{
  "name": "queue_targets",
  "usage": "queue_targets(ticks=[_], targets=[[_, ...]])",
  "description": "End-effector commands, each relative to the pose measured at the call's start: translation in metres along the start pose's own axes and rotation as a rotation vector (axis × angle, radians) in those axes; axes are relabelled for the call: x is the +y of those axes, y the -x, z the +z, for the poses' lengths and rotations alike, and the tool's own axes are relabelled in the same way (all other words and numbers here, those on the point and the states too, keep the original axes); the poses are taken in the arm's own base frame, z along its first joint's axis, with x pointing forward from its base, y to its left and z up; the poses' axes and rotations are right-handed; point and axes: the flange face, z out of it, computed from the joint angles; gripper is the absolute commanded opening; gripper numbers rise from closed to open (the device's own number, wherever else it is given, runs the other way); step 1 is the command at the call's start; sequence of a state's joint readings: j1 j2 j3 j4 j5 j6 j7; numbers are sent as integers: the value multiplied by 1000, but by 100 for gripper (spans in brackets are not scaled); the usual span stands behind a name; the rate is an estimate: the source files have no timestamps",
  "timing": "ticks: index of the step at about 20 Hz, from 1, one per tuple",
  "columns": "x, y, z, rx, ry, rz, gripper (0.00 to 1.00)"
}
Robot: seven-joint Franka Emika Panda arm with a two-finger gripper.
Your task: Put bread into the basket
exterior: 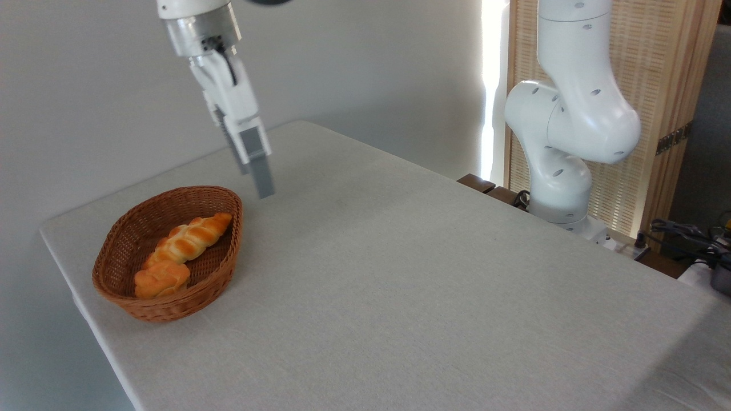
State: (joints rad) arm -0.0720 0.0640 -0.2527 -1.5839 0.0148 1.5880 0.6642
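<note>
Camera view: the braided loaf (188,238) lies inside the wicker basket (123,242), long axis running from lower left to upper right, a knot bun (161,279) touching its lower end. The gripper (258,178) hangs empty above the basket's right rim, up and right of the loaf; whether its fingers are parted I cannot tell.

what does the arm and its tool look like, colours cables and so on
The arm is glossy white with rounded, bulbous joints dotted with small dark round holes. The tool has a silvery metal wrist ring, a white body with a short black cable, and long grey fingers.
</note>
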Motion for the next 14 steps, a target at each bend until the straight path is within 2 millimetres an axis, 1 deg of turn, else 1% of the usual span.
queue_targets(ticks=[1, 3, 6, 9, 10, 14], targets=[[-20, 37, -11, -31, -17, -74, 100], [-36, 57, -19, -17, -25, -119, 100], [-54, 84, -29, 5, -30, -123, 100], [-74, 108, -35, 72, 2, -175, 100], [-77, 112, -36, 76, 1, -184, 100], [-77, 114, -39, 78, -5, -180, 100]])
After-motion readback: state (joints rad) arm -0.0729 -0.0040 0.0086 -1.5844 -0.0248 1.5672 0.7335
